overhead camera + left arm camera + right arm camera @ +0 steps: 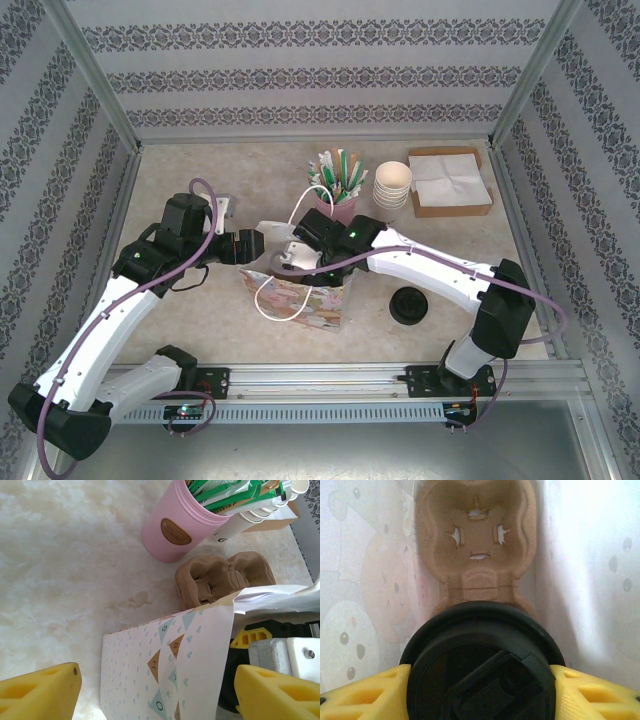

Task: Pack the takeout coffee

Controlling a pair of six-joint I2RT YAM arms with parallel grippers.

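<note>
1 takeout coffee [481,656] in right gripper [480,692], inside bag [592,560]

The whole table [450,235] is taken in by a fixed camera set high behind the 2 arm bases [430,380], tilted down toward the patterned back wall [320,70]. The left wrist view is taken from above, facing down across the tabletop past a paper bag [145,675] to a pink cup [172,530]. The right wrist view is taken very near, aimed into the bag at a pulp carrier [477,535] beyond the takeout coffee [480,670]. The bag is shared by all 3 views; the carrier inside it is seen only in the right wrist view.
</note>
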